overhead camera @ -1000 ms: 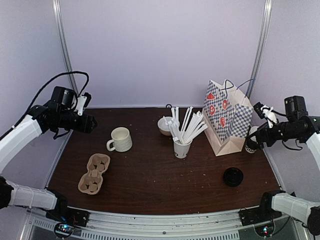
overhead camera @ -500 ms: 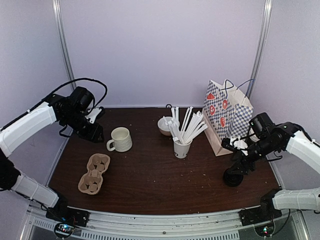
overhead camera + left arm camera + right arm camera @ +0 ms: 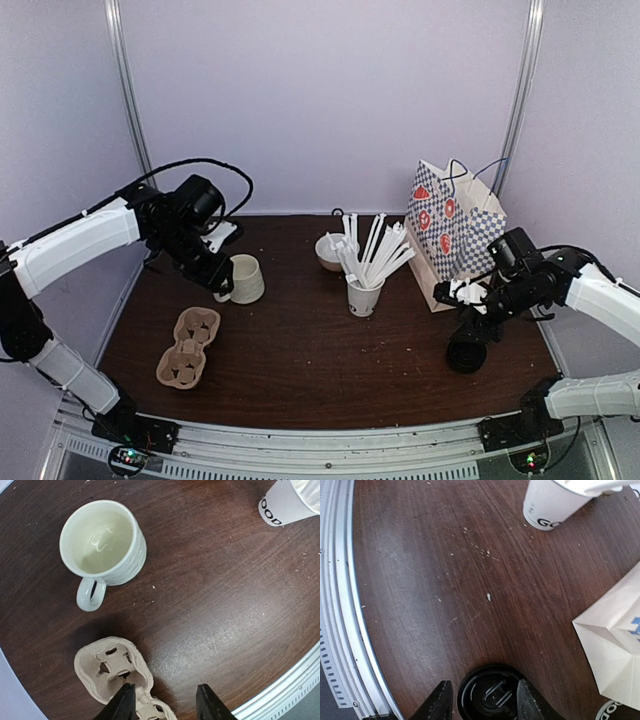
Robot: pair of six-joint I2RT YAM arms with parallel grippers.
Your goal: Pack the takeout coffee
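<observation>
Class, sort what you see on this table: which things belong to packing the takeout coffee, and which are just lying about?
Belong to the job: black lid; black paper cup by the bag; probably also the cardboard cup carrier and checked paper bag.
Lying about: cream ceramic mug; white cup of stirrers.

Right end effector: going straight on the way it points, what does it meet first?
The black lid, flat on the table between the right end effector's fingers; depth is unclear.

mug (image 3: 245,278) behind carrier (image 3: 188,347), lid (image 3: 489,692) before bag (image 3: 452,238)
</observation>
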